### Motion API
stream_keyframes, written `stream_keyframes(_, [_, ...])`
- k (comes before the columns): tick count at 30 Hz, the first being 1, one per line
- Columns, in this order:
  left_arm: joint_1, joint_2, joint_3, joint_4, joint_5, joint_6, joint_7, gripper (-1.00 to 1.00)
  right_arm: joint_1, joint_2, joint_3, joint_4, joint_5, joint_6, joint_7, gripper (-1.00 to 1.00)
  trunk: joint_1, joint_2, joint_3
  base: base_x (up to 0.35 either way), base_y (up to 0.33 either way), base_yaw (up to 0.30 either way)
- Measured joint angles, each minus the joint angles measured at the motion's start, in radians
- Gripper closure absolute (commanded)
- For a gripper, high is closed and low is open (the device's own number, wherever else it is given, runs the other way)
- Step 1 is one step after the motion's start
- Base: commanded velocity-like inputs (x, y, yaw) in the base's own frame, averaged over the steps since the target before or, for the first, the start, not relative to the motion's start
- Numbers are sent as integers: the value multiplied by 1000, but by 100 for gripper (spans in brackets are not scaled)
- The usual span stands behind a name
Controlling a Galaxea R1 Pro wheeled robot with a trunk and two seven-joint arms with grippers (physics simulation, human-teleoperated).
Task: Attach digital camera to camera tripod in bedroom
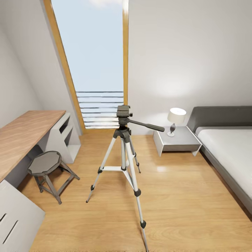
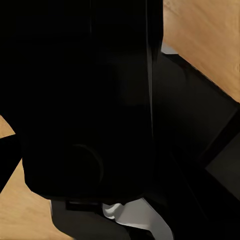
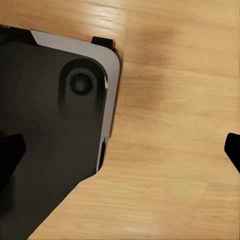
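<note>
Nearest in the head view, the light wood floor [image 1: 182,210] runs across the bedroom, with a pale grey panel with two slots [image 1: 15,218] at the near left corner. Left of centre, a long wooden desk [image 1: 24,134] lines the left wall, and a low grey metal stool with an octagonal seat [image 1: 44,163] stands just beside it. At the middle stands the camera tripod [image 1: 123,157], silver-legged with black joints and feet, upright on three spread legs; its black head carries a long pan handle pointing right, and nothing sits on the head. Behind it rises a tall wood-framed window [image 1: 96,59]. Further right, a grey bedside table [image 1: 176,140] bears a white-shaded lamp [image 1: 175,120], and a grey-framed bed with white mattress [image 1: 231,147] lies at the far right.

In the left wrist view dark bodywork crowds the lens over wood floor; whether those fingers are apart or together cannot be told. In the right wrist view the right gripper [image 3: 120,150] has its fingertips spread wide apart, holding nothing, above the floor beside a dark, grey-edged rounded robot part [image 3: 50,130].
</note>
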Motion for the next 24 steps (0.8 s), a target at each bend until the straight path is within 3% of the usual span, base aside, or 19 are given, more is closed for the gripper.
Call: stream_keyframes(24, [0,0,0,0,0,0,0,100,0,0,1,0,1,0,1,-100,0,0,-38,0,0,0])
